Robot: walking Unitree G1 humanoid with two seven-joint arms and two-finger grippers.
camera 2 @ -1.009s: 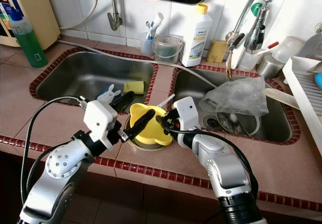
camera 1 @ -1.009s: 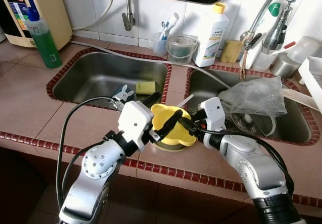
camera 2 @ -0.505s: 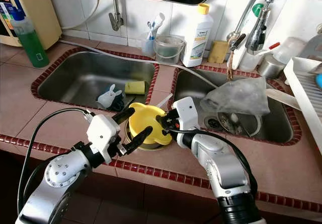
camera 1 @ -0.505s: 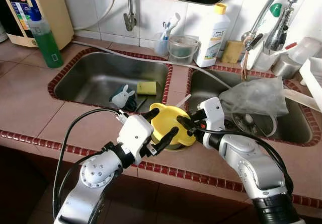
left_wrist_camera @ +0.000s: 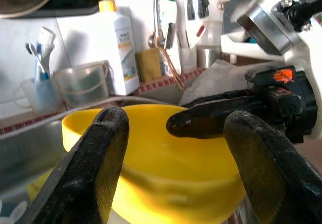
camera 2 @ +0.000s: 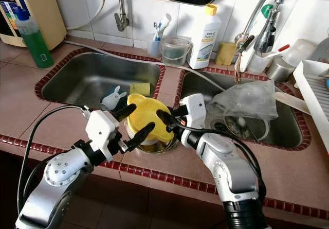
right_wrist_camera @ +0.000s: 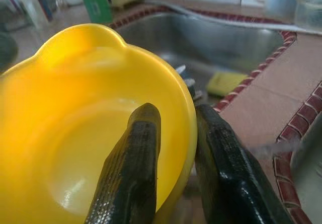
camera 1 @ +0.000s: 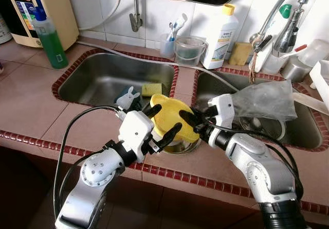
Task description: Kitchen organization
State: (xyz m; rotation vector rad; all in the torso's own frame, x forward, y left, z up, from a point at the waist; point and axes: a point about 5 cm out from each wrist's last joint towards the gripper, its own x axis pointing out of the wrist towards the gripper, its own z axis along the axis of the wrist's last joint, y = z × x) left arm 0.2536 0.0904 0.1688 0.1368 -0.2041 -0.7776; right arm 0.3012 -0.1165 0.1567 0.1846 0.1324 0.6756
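The yellow bowl (camera 1: 172, 117) has risen off the surface (camera 1: 31, 105), tilted, pinched at its rim by the right end effector (camera 1: 189, 120); the left end effector (camera 1: 162, 122) stays spread around it, apparently not gripping, so relocation can proceed.

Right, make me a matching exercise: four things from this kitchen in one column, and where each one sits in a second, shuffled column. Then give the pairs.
Things
1. yellow bowl
2. yellow sponge
3. green bottle
4. clear plastic bag

Places
A. down in the left sink basin, next to a small white rabbit figure
B. over the right sink basin
C. standing on the counter to the left of the sinks
D. pinched at its rim by the right gripper, with the open left gripper around it

Pairs: 1-D, 2-A, 3-C, 4-B
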